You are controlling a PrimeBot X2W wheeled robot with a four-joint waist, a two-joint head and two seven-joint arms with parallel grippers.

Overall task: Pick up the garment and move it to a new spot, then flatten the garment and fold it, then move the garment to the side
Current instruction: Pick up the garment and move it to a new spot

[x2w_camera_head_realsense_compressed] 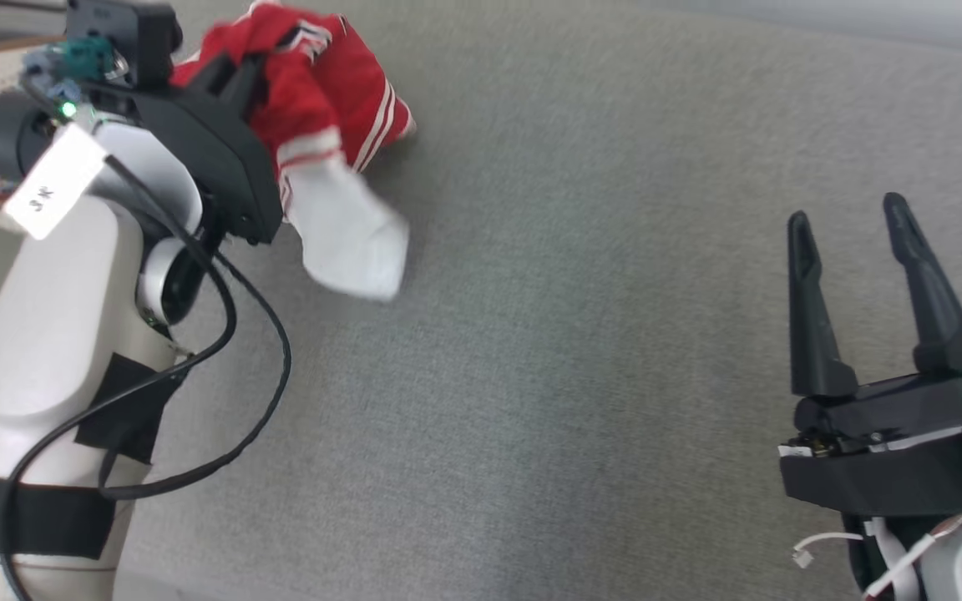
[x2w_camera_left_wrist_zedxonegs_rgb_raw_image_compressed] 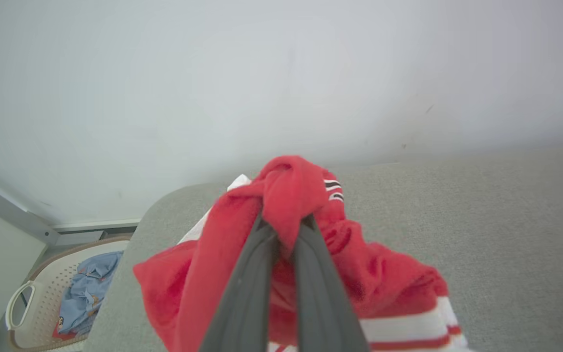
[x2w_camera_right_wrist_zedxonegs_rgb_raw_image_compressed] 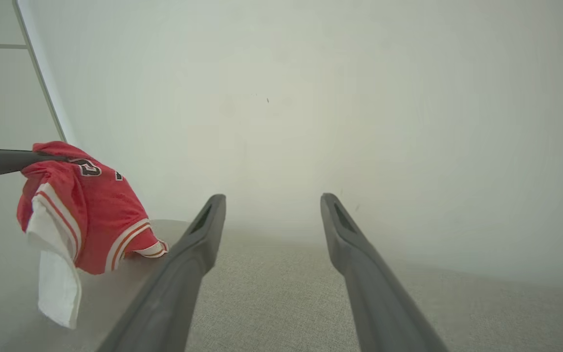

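A red garment [x2w_camera_head_realsense_compressed: 314,92] with white stripes and a white part hanging down is bunched up and lifted over the far left of the grey surface. My left gripper [x2w_camera_left_wrist_zedxonegs_rgb_raw_image_compressed: 286,234] is shut on a red fold of the garment [x2w_camera_left_wrist_zedxonegs_rgb_raw_image_compressed: 291,195], which drapes over both fingers; the garment [x2w_camera_right_wrist_zedxonegs_rgb_raw_image_compressed: 86,205] hangs from those fingers, its lower edge near the surface. My right gripper [x2w_camera_head_realsense_compressed: 848,221] stands open at the lower right, far from the garment, with nothing between its fingers [x2w_camera_right_wrist_zedxonegs_rgb_raw_image_compressed: 198,234].
The grey fabric surface [x2w_camera_head_realsense_compressed: 581,334] spreads across the middle and right. A pale laundry basket [x2w_camera_left_wrist_zedxonegs_rgb_raw_image_compressed: 32,298] with blue clothes sits on the floor beyond the surface's left edge. A plain wall [x2w_camera_right_wrist_zedxonegs_rgb_raw_image_compressed: 311,98] rises behind the surface.
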